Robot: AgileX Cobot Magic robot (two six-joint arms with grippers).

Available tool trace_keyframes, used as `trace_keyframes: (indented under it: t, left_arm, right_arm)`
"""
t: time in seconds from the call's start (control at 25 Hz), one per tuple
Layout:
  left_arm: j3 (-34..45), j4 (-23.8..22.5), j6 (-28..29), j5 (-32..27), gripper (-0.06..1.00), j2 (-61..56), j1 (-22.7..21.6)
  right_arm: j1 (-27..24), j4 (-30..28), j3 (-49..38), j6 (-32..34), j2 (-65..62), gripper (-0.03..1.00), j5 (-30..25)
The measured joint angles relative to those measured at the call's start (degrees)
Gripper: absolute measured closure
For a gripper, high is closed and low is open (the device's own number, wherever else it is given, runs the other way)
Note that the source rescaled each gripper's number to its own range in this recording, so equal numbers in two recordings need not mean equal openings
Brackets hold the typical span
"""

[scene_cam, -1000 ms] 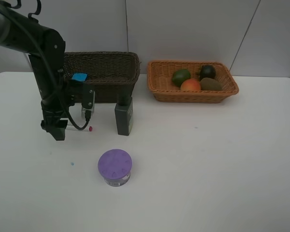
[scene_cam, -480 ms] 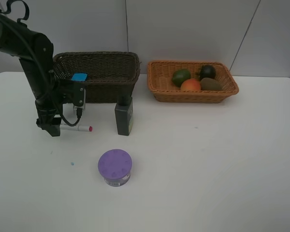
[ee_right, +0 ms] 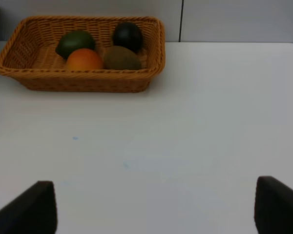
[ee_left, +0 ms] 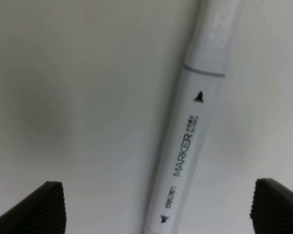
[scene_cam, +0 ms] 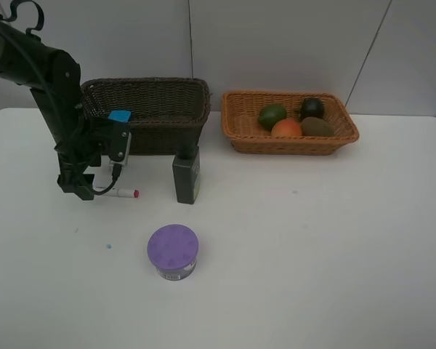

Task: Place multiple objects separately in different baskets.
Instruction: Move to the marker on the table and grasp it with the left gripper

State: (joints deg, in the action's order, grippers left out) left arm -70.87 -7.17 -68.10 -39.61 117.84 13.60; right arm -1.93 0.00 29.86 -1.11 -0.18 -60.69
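The left gripper (ee_left: pixel 161 212) hangs low over the table (scene_cam: pixel 312 240) with its jaws spread wide and nothing in them. The white marker (ee_left: pixel 190 141) lies flat right beneath it, its barrel running across the gap between the two fingertips, a little nearer one of them and slightly slanted.

To take it cleanly, the gripper should probably centre over the printed barrel, turn to square up with the slant, then drop straight down and close. A round barrel is likely to roll away if one finger arrives first.

Just past the marker's red end stands the dark grey bottle (scene_cam: pixel 186 176), so the lift should go straight up before any sideways travel. The purple-lidded jar (scene_cam: pixel 172 250) sits further off.

Behind the gripper, the dark brown basket (scene_cam: pixel 160 91) holds the blue eraser (scene_cam: pixel 119 115) and is the likely drop point.

The right gripper (ee_right: pixel 156 209) is wide and empty too.
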Motion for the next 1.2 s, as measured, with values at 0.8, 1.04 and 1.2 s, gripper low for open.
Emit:
trace_keyframes:
  t: [0.8, 1.04, 1.2]
  left_arm:
    - [-0.16, 0.50, -2.69, 1.36, -0.06, 1.21, 0.36]
    - [-0.46, 1.33, -3.00, -0.27, -0.06, 1.21, 0.65]
    - [-0.51, 1.91, -3.16, -1.93, -0.06, 1.35, 1.97]
  right_arm:
    - [0.00, 0.00, 0.00, 0.00, 0.00, 0.03, 0.00]
    - [0.00, 0.00, 0.00, 0.00, 0.00, 0.03, 0.00]
    - [0.00, 0.00, 0.00, 0.00, 0.00, 0.03, 0.00]
